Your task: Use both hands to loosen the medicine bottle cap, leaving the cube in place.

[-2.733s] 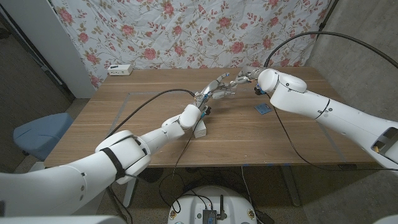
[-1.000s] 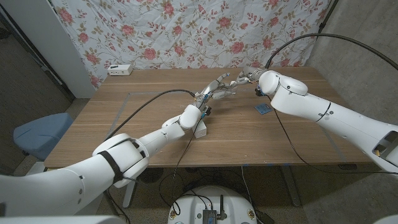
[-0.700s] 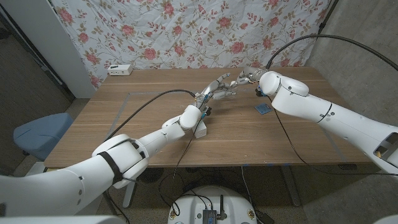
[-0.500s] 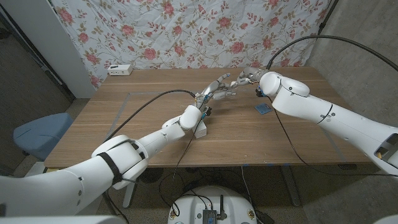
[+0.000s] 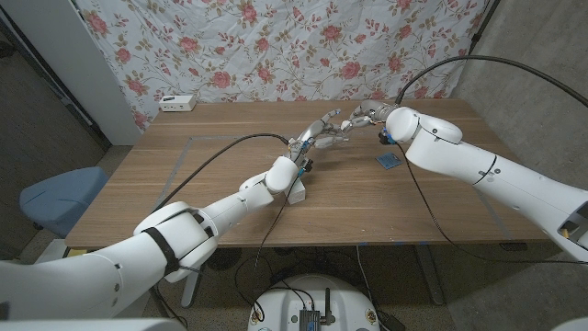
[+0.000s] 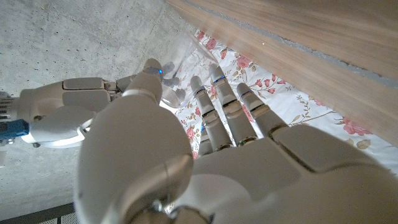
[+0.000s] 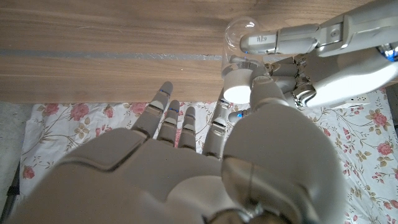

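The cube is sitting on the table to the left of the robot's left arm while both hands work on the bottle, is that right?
Not quite. The cube lies on the table just to the right of the left arm, as the head view shows. Both hands, left hand and right hand, do meet at the bottle.

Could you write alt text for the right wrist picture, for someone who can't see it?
Seen over the back of the right hand, the left hand holds a clear bottle whose white cap the right hand's thumb touches. Behind are the wooden table and a floral cloth.
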Robot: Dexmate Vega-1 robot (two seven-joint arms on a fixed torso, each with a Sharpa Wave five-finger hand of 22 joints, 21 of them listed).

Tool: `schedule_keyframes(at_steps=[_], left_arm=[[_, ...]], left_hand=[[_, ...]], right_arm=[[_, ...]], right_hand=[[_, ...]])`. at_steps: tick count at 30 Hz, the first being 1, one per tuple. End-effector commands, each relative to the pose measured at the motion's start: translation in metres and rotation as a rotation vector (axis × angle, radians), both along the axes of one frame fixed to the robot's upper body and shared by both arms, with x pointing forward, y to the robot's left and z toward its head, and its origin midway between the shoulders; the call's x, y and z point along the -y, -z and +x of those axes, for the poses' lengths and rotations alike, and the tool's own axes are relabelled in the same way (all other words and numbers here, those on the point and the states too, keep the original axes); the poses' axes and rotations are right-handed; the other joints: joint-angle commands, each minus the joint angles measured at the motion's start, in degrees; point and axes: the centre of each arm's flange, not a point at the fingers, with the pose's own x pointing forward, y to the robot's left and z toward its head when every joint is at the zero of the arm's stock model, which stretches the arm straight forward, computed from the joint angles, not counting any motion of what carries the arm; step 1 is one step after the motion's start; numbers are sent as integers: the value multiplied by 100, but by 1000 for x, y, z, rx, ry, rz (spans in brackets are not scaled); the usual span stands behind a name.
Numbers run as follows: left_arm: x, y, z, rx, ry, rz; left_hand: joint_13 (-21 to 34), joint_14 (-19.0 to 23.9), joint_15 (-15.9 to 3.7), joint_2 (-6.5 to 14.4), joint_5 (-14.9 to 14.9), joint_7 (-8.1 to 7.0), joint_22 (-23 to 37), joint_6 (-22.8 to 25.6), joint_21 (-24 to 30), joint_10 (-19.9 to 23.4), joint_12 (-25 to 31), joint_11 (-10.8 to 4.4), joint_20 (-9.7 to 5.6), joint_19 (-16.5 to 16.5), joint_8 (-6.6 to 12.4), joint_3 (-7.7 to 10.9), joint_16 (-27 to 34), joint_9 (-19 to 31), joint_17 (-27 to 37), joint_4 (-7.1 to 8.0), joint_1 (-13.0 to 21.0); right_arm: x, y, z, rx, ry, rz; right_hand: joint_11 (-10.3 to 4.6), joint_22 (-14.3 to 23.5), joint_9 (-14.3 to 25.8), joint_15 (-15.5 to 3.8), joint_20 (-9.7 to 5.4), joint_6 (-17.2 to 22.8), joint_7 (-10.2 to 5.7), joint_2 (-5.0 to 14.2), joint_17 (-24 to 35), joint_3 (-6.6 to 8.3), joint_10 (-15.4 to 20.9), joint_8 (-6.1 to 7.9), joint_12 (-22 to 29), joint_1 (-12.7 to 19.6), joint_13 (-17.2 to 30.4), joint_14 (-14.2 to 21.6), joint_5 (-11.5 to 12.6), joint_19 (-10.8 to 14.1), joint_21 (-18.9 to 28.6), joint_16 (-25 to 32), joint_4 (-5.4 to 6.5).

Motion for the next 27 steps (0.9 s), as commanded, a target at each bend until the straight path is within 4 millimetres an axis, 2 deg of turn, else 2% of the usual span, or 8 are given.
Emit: schedule_keyframes(at_steps=[1, 14, 22, 27], left_arm=[[-1, 1, 0, 0, -1, -1], [-2, 0, 3, -6, -4, -3], [-1, -1, 5, -12, -3, -2], [-1, -1, 6, -13, -5, -1]], left_hand=[[28, 61, -548, 39, 20, -18, 19, 38, 1, 70, 48, -35, -35, 16, 18, 44, -13, 7, 1, -14, -24], [28, 76, -550, 47, 20, -38, 19, 56, 3, 77, 44, -36, -44, 14, 16, 60, -9, 7, 3, -10, -39], [28, 80, -546, 46, 18, -42, 19, 67, 2, 87, 45, -23, -49, 10, 15, 69, -11, 8, 2, -10, -47], [28, 85, -545, 45, 18, -43, 19, 69, 2, 89, 44, -17, -48, 7, 13, 74, -10, 8, 2, -9, -54]], right_arm=[[0, -1, 0, -11, -40, 24], [0, -5, 6, -24, -72, 36], [3, -7, 8, -42, -95, 49], [4, -7, 10, -55, -105, 50]], right_hand=[[-55, 29, 10, -45, -42, 35, -133, 66, 17, 67, -14, 8, 6, 77, 10, -32, 13, -4, 6, 27, 14], [-150, 29, -20, -80, -73, -147, -343, 205, 27, 168, -88, -99, -21, 239, 11, -65, -25, -31, 2, 21, 35], [-190, 29, -34, -101, -90, -220, -397, 272, 32, 235, -120, -147, -28, 334, 11, -92, -12, -59, -4, 17, 29], [-202, 29, -51, -114, -114, -264, -507, 328, 34, 336, -158, -189, -34, 485, 12, -135, 15, -80, -5, 5, -1]])
